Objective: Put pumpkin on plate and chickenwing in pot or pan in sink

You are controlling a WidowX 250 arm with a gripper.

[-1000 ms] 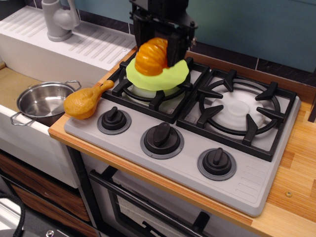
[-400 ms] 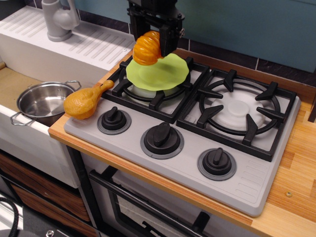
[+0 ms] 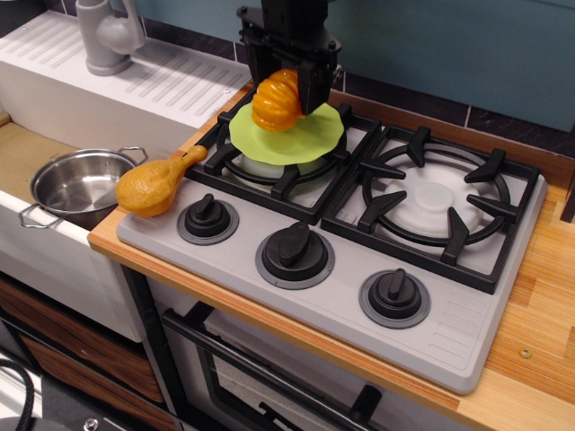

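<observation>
The ribbed orange pumpkin [image 3: 275,102] is between the fingers of my black gripper [image 3: 284,90], which is shut on it. It hangs over the back left part of the lime-green plate [image 3: 301,139], which lies on the stove's left burner. I cannot tell whether the pumpkin touches the plate. The golden-orange chickenwing [image 3: 153,185] lies on the stove's front left corner, its bone end pointing to the right and back. The steel pot [image 3: 76,184] stands empty in the sink [image 3: 22,157], just left of the chickenwing.
The stove has two black burner grates, with the right one [image 3: 437,199] bare, and three black knobs [image 3: 295,251] along the front. A grey tap [image 3: 108,36] stands on the ribbed white drainboard [image 3: 171,81]. The wooden counter [image 3: 539,296] runs to the right.
The gripper carried the pumpkin a little up and to the left. It has now come back down and to the right, over the plate's back edge. The chickenwing and pot have not moved.
</observation>
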